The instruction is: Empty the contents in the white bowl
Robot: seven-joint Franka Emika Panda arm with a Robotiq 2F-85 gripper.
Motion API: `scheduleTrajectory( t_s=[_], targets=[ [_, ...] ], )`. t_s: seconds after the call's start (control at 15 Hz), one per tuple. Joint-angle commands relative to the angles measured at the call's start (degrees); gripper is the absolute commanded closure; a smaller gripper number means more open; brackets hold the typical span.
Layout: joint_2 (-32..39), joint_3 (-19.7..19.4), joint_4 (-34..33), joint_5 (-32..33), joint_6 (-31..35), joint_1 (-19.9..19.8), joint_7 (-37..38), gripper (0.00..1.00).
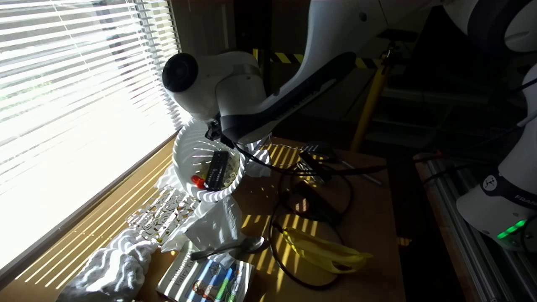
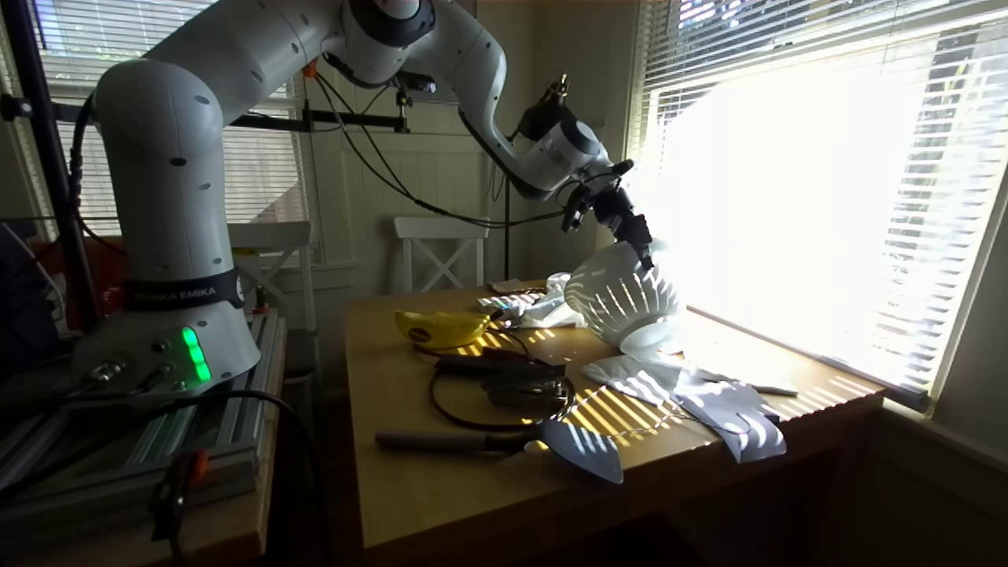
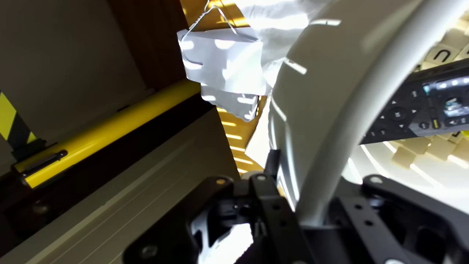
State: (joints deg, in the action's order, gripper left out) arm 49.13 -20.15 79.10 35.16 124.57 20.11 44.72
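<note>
The white bowl point(image 1: 186, 153) stands tilted near the window; its outer side and foot face me in an exterior view point(image 2: 606, 303). It holds a black remote point(image 1: 217, 170), pale letter tiles point(image 1: 231, 174) and a red-orange piece point(image 1: 197, 181). The remote point(image 3: 425, 104) and tiles point(image 3: 443, 55) also show inside the bowl point(image 3: 322, 80) in the wrist view. My gripper point(image 3: 311, 179) is closed around the bowl's rim, one finger outside the wall and one inside. The gripper point(image 2: 647, 264) comes down on the rim from above; its tips are partly hidden.
A book point(image 1: 205, 277), a dark ladle point(image 1: 228, 248), a white cloth point(image 1: 113, 266) and a yellow object point(image 1: 323, 251) lie on the table. Dark tools with a looped cable point(image 2: 504, 374), a spatula point(image 2: 579, 449) and grey-white sheets point(image 2: 732, 413) lie nearer. The window point(image 1: 75, 147) borders the bowl.
</note>
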Motion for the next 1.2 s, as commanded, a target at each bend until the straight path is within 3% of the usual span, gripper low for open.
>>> scheduleTrajectory(
  t_s=[0.0, 0.27, 0.67, 0.8, 1.13],
  targets=[
    [0.32, 2.07, -1.87, 1.37, -1.48, -1.63, 0.21, 0.97],
    [-2.88, 3.48, -0.52, 0.05, 0.28, -3.18, -0.47, 0.97],
    [-13.21, 5.51, 4.77, -2.12, 10.96, -7.35, -0.98, 0.97],
    [-16.56, 5.33, 7.55, 0.32, 15.14, -7.68, -3.83, 0.97],
    [-26.15, 3.84, 17.98, 13.66, 20.8, -5.9, -10.75, 0.97]
  ],
)
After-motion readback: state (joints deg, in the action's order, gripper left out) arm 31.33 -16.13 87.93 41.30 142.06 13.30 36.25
